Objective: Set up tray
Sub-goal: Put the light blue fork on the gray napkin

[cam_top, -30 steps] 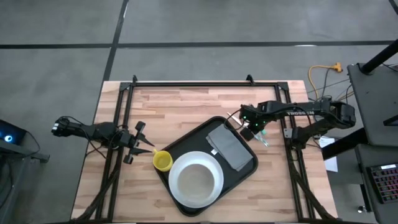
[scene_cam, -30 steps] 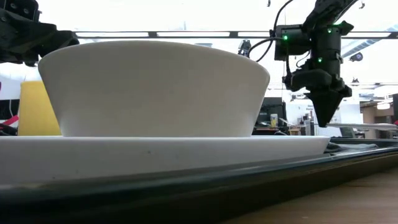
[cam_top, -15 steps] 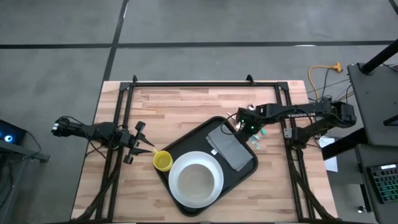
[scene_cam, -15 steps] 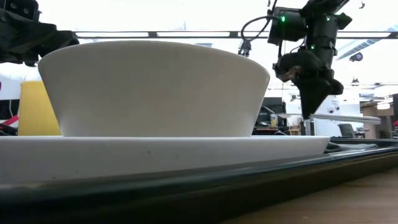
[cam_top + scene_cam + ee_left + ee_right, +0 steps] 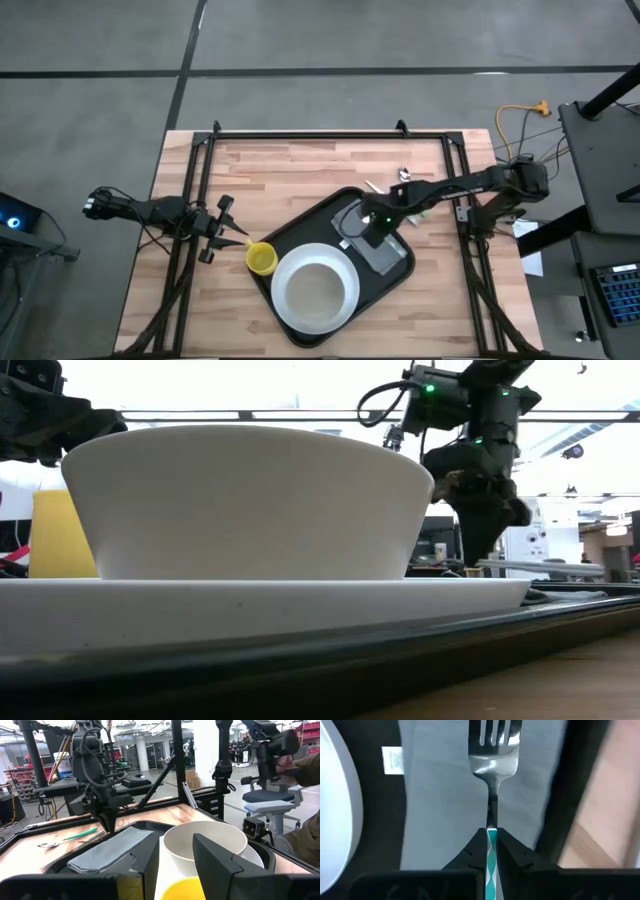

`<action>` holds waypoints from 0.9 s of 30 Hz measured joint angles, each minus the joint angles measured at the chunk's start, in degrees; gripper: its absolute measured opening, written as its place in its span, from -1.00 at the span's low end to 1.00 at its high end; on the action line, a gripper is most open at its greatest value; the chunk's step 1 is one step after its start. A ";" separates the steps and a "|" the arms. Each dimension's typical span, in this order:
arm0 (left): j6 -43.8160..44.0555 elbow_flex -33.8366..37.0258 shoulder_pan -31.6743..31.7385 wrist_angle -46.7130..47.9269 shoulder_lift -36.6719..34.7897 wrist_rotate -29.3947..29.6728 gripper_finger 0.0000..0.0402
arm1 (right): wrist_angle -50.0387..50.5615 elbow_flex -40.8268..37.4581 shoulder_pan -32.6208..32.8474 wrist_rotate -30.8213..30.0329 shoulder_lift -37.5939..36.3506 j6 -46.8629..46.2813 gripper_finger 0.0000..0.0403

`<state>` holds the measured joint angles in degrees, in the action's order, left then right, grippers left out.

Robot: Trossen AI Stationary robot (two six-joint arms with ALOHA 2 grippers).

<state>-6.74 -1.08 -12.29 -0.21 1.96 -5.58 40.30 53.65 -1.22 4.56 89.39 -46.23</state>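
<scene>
Tray (image 5: 300, 232): black, lies askew on the wooden table (image 5: 290, 165), carrying a white plate (image 5: 285, 312) with 1 white bowl (image 5: 316, 290) and a grey napkin (image 5: 385, 252)
Right gripper (image 5: 372, 226): over the napkin at the tray's far right end, jaws clamped on the teal handle of a fork (image 5: 493, 765), tines out over the cloth
Left gripper (image 5: 235, 240): off the tray's left edge, fingers parted, nothing held, just beside a yellow cup (image 5: 262, 259)
Spoon (image 5: 65, 839): on the wood beyond the tray

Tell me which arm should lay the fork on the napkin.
The right. Its gripper is shut on the fork directly above the grey napkin on the tray. The left gripper sits off the tray by the yellow cup.
</scene>
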 joint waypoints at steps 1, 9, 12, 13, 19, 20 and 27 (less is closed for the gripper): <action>0.00 0.00 -0.02 0.01 0.02 0.00 -0.48 | -0.03 1.01 0.30 0.00 1.25 0.07 -0.94; 0.00 0.00 -0.01 0.01 0.01 0.01 -0.48 | 2.27 5.73 1.10 -0.13 9.06 0.26 -0.94; 0.00 -0.01 -0.02 -0.01 0.00 0.00 -0.48 | 2.30 6.51 1.26 -0.15 10.52 -0.72 -0.94; -0.02 0.00 0.00 0.01 0.00 0.00 -0.48 | 2.19 6.75 1.41 -0.15 10.95 -1.11 -0.94; -0.01 -0.01 -0.02 0.00 0.02 0.00 -0.48 | 2.22 8.12 1.97 -0.17 12.78 -3.24 -0.94; -0.01 0.00 0.00 0.01 0.00 0.00 -0.48 | 2.15 8.26 2.10 -0.34 12.98 -3.61 -0.94; 0.00 -0.01 0.00 0.01 0.01 0.00 -0.48 | 3.70 9.00 2.45 -5.32 13.46 -9.41 -0.94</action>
<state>-6.74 -1.09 -12.29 -0.21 1.97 -5.58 43.99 62.65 1.23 -0.76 102.86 -55.65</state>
